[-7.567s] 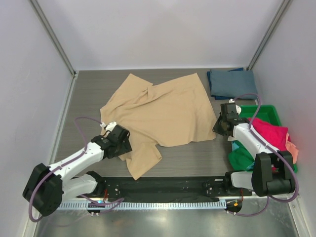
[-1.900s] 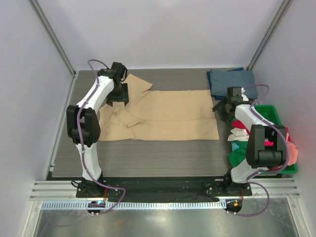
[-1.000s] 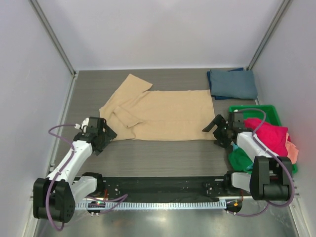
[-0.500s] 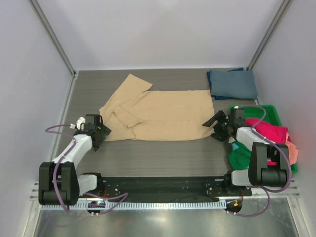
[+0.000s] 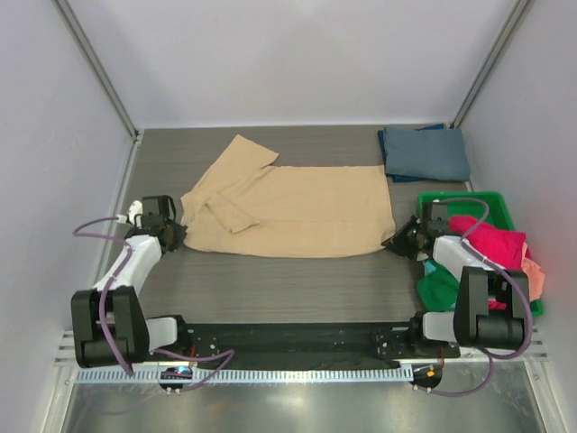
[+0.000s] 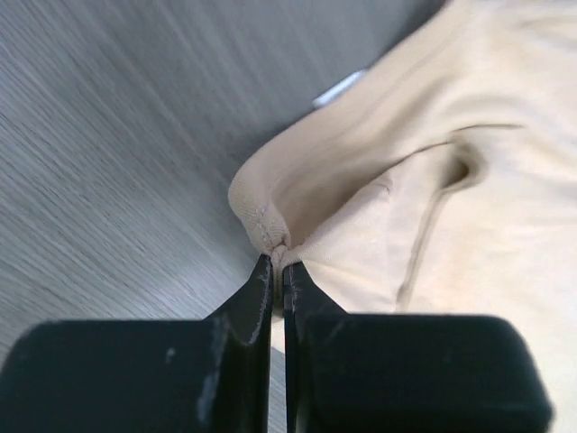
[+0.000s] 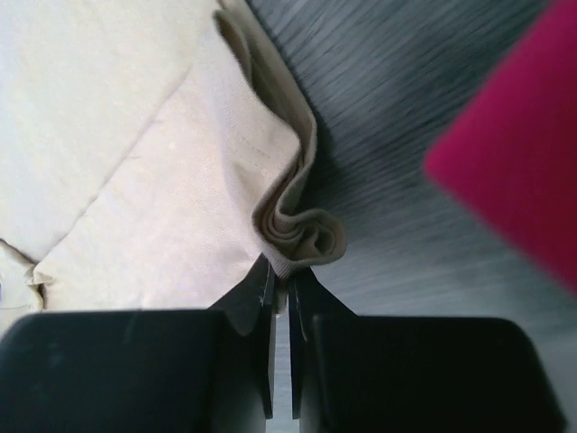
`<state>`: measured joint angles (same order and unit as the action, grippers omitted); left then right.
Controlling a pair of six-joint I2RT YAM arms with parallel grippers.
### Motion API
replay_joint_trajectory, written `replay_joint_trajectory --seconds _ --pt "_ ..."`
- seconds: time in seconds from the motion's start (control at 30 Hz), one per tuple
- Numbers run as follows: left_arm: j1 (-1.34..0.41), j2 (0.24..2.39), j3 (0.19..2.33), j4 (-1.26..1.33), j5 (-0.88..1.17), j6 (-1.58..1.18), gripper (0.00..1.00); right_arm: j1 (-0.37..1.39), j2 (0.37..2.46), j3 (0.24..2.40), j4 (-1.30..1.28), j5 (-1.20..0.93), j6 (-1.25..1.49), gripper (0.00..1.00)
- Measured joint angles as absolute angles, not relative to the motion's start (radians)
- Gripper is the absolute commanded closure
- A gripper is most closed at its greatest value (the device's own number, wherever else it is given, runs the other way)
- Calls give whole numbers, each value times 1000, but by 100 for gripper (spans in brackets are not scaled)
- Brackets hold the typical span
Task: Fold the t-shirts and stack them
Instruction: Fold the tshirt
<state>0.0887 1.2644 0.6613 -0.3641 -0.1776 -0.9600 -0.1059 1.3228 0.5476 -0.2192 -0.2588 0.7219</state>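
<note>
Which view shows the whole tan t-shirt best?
Top external: the tan t-shirt lies fully in frame. Left wrist shows only one pinched corner; right wrist shows only another corner, bunched between the jaws.

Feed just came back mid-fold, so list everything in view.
tan t-shirt: one, tan, spread mid-table
folded t-shirts: two, blue-grey on top of dark blue, table's far right corner
plastic bin: one, green, table's right edge
magenta garment: one, magenta, top of bin
green garment: one, green, bin's near side
peach garment: one, peach, bin's right side
table: one, dark grey wood-grain
left fingers: pair, black, shut on tan t-shirt's near-left corner
right fingers: pair, black, shut on its near-right corner
</note>
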Motion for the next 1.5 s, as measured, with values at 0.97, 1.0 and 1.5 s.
replay_joint_trajectory --seconds 0.97,1.0,1.5 --pt "176 673 661 -777 -143 -1000 22 -100 856 548 -532 -251 748 5" --pt "176 725 690 -769 -134 -982 23 -100 862 567 -530 -252 748 6" --pt "141 1461 1184 -444 4 -788 25 137 1148 841 -446 -243 727 5"
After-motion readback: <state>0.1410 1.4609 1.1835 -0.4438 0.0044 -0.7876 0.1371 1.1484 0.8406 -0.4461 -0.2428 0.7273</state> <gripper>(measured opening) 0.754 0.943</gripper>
